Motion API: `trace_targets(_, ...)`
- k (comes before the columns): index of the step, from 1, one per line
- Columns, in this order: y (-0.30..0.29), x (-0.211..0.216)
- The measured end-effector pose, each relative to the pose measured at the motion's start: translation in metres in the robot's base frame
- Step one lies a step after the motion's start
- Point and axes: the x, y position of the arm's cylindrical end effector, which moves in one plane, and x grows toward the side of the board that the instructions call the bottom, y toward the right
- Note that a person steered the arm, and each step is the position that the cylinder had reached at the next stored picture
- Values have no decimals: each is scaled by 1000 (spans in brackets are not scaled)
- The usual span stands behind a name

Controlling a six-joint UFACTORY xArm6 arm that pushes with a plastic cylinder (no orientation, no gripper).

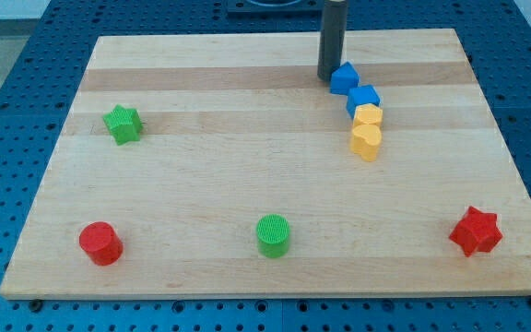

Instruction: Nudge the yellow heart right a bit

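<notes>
The tip (328,77) of the dark rod is shown resting on the wooden board (247,184) near the view's top, right of centre. No gripper is fitted, so nothing is grasped or released; the rod can only push. The tip is placed just beside the left edge of the upper blue block (344,77), apparently touching it or very nearly so.

From that block a short chain is seen to run down and slightly toward the view's right: a second blue block (362,98), then a yellow block (369,115) of hexagonal outline, then the yellow heart (366,140) at the chain's lower end. Each piece appears to touch its neighbour. The heart is thus separated from the tip by three blocks.

Farther out, a green star (123,124) is placed at the view's left, a red cylinder (100,243) at the bottom left, a green cylinder (273,234) at the bottom centre and a red star (475,231) at the bottom right, all well apart from the chain.

The nudge is judged not yet begun: no contact with the heart is shown. It is judged that the tip must be brought round to the heart's left side, and a short push toward the view's right then made.
</notes>
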Motion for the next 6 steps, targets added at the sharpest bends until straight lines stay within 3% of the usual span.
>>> trace_targets(5, 8, 12)
trace_targets(6, -23, 14)
